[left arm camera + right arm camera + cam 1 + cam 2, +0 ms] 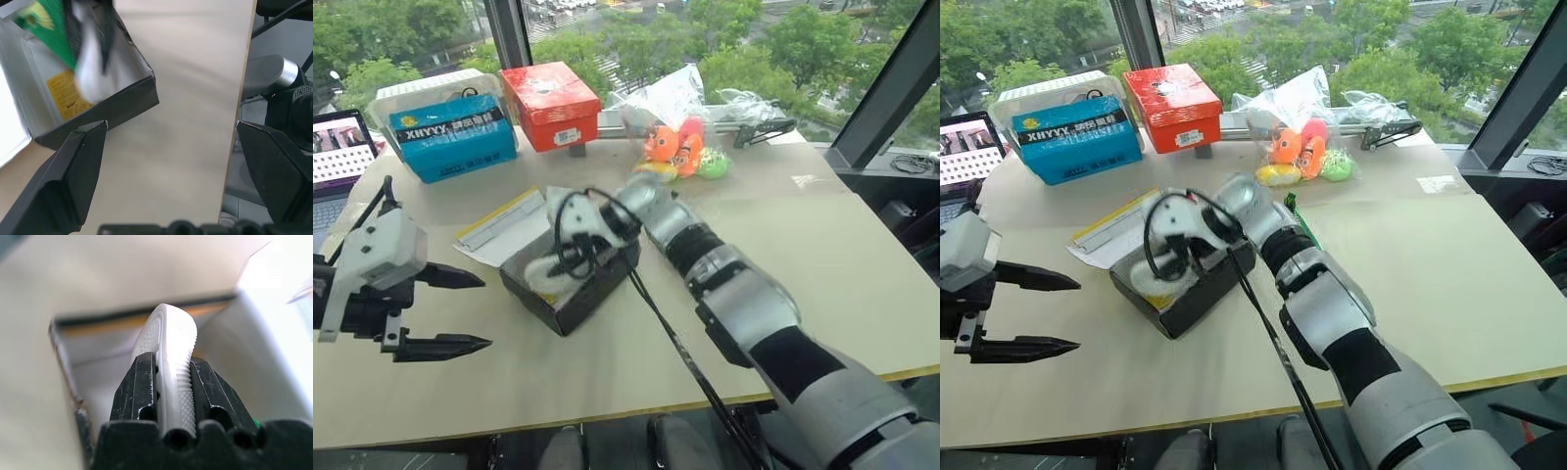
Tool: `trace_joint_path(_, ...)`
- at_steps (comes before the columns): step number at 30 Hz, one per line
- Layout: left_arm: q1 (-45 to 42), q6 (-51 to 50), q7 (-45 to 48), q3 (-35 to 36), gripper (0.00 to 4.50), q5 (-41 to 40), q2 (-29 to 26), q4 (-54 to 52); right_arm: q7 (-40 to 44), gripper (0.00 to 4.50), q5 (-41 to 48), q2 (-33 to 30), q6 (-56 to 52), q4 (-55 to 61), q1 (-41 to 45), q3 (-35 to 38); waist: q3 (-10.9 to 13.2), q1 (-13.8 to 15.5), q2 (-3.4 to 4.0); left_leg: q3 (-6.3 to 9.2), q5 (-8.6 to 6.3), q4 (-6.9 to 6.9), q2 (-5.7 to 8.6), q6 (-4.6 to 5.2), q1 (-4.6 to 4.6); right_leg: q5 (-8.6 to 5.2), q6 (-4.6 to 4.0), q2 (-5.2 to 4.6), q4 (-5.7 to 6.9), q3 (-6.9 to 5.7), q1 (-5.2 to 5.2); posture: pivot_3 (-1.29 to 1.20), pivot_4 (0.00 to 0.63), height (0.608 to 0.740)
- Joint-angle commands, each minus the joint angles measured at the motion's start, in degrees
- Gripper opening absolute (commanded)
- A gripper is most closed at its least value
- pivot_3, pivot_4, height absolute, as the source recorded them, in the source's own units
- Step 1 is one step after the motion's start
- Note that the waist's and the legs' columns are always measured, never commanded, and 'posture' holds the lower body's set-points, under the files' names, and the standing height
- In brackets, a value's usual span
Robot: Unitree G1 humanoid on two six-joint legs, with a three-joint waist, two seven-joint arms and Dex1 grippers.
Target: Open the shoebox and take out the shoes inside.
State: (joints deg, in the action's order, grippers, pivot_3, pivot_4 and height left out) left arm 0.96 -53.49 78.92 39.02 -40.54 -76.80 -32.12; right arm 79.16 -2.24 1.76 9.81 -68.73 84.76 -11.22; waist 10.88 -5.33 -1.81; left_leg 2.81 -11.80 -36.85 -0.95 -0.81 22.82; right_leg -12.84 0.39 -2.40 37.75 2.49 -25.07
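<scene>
shoebox (1180, 284) at table (1430, 294) middle, already open, lid (1116, 230) folded back flat to far left. right gripper (168, 396) over box, clenched on white ribbed sole of one shoe (168, 342), raised partly clear of walls. left gripper (450, 311) parked near left, released, fingers wide, nothing between. lid step done; removal of second shoe under way, setting it down judged still left. box interior hard to make out: mostly hidden behind right wrist and cable, blurred in left wrist view.
</scene>
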Motion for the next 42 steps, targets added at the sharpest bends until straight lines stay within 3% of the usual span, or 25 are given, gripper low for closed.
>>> trace_joint_path(1,-1.34,1.71,-0.28,-0.57,4.5,0.37,-1.04,0.99,-4.82,0.5,4.73,-0.02,-7.1,0.95,0.83,5.75,0.0,-0.11,0.0,0.0,-0.01,0.0,0.0,-0.02,0.0,0.0,0.0,-0.01,-0.01,0.0,0.0,0.0,0.15,0.74)
trace_joint_path(7,-2.56,2.58,-0.23,-2.18,4.5,0.27,-1.43,1.79,-10.28,0.5,15.48,-0.97,-22.17,1.84,3.96,17.57,0.01,-0.18,0.0,-0.01,-0.01,0.0,0.02,-0.02,0.08,0.0,-0.01,-0.01,0.0,0.01,-0.08,0.0,0.15,0.74)
trace_joint_path(10,-2.93,2.9,-0.13,-2.75,4.5,0.16,-1.57,2.07,-12.7,0.5,18.76,-4.9,-27.51,5.22,6.35,21.46,0.02,-0.16,0.02,-0.01,-0.01,0.0,0.02,-0.02,0.15,0.01,-0.01,-0.02,-0.02,0.01,-0.12,0.0,0.15,0.74)
trace_joint_path(15,-3.75,4.2,-0.18,-4.74,4.5,0.31,-1.41,2.95,-8.96,0.5,13.5,-14.33,-27.73,23.44,2.28,13.77,0.03,0.42,0.03,0.0,-0.01,0.0,0.06,-0.02,0.34,-0.02,0.03,-0.08,-0.16,-0.06,-0.19,0.0,0.15,0.74)
trace_joint_path(18,-5.18,5.77,-0.96,-7.63,4.5,0.36,-1.04,3.71,-11.36,0.5,6.89,-22.55,-25.87,29.69,-1.7,8.87,0.02,0.56,0.02,-0.03,-0.02,0.0,0.06,-0.02,0.33,-0.02,0.05,-0.08,-0.17,-0.04,-0.19,0.0,0.15,0.74)
trace_joint_path(22,-7.0,7.1,-1.28,-10.44,4.5,0.15,-0.86,4.63,-22.44,0.5,-3.89,-30.05,-21.26,26.74,-5.48,3.08,0.01,1.32,0.0,-0.09,-0.01,-0.05,0.08,-0.02,0.27,-0.02,0.05,-0.09,-0.12,-0.01,-0.15,0.0,0.15,0.74)
trace_joint_path(25,-8.91,8.39,-1.34,-13.04,4.5,0.14,-1.22,5.71,-41.81,0.5,-13.41,-32.76,-16.77,16.88,-5.78,-0.51,0.04,1.06,0.05,-0.19,-0.01,-0.06,0.08,-0.01,0.25,-0.02,0.04,-0.07,-0.06,0.11,-0.21,0.0,0.15,0.74)
trace_joint_path(29,-11.34,9.29,-1.34,-15.77,4.5,0.38,-1.49,6.8,-59.13,0.5,-20.64,-33.09,-13.79,5.8,-6.12,-4.52,0.05,0.7,0.06,-0.31,-0.01,0.0,0.08,-0.01,0.44,-0.01,0.0,-0.05,-0.04,0.26,-0.48,0.0,0.15,0.74)
trace_joint_path(32,-12.15,9.69,-1.09,-16.69,4.5,0.43,-1.7,7.17,-67.36,0.5,-24.01,-32.21,-13.52,0.19,-6.32,-6.78,0.05,0.09,0.05,-0.42,-0.01,0.01,0.1,-0.01,0.67,0.0,0.01,-0.08,-0.02,0.41,-0.75,0.0,0.15,0.74)
trace_joint_path(42,-11.34,9.14,-1.41,-16.37,4.5,0.6,-1.63,6.43,-74.62,0.5,-20.54,-21.88,-15.05,-4.78,-8.79,-3.63,0.05,-2.2,0.03,-0.99,0.0,-0.01,0.1,0.01,0.49,0.08,0.15,0.01,0.32,1.08,-0.97,0.0,0.15,0.74)
